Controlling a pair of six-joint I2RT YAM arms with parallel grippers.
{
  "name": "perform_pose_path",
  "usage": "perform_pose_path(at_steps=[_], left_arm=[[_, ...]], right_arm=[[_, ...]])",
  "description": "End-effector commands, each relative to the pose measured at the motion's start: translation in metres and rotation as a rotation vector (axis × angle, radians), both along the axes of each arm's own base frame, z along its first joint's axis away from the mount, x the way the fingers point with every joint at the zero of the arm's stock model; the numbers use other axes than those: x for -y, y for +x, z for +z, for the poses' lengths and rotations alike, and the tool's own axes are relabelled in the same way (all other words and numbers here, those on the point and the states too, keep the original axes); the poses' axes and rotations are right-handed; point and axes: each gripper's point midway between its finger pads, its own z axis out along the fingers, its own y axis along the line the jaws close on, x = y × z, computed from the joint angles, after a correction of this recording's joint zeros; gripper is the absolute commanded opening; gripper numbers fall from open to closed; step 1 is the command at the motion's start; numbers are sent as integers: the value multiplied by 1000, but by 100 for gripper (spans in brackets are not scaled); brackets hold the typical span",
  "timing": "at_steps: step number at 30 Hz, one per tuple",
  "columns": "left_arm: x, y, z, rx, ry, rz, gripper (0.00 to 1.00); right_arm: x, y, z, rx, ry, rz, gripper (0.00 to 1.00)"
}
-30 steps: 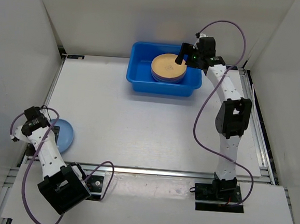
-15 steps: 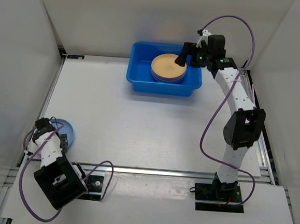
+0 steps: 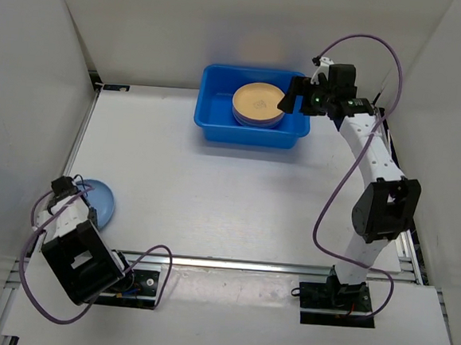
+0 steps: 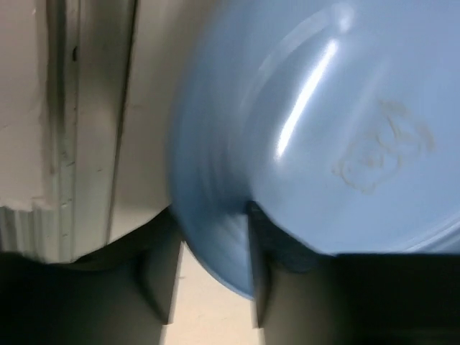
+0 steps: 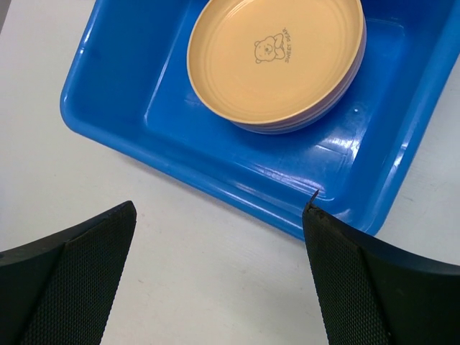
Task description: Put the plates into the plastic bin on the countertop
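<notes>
The right pincer was held open beside the plastic bin; the left pincer's grip on the blue plate could not be judged.

The bright blue bin sits at the far middle of the white tabletop. Inside, towards its right side, is a flat stack of plates: an orange-yellow plate with a bear mark on top, purple edges showing beneath. A light blue plate lies alone at the near left corner.
</notes>
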Motion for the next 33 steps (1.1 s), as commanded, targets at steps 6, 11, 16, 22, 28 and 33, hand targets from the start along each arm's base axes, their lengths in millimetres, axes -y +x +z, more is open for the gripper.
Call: perform_pose_path(at_steps=[6, 11, 16, 22, 28, 33], left_arm=[[-1, 6, -25, -8, -28, -15, 12], [-5, 28, -14, 82, -9, -125, 10], [-13, 85, 43, 272, 101, -329, 10], [19, 197, 154, 595, 224, -764, 10], [118, 301, 258, 772, 362, -1141, 10], [220, 386, 292, 835, 386, -1441, 10]], right_arm=[[20, -18, 31, 77, -7, -45, 99], [21, -33, 41, 104, 3, -45, 99], [26, -47, 57, 152, 21, -61, 99], [25, -55, 62, 183, 48, -71, 99], [38, -63, 47, 151, 60, -132, 99], [60, -71, 37, 124, 60, -211, 99]])
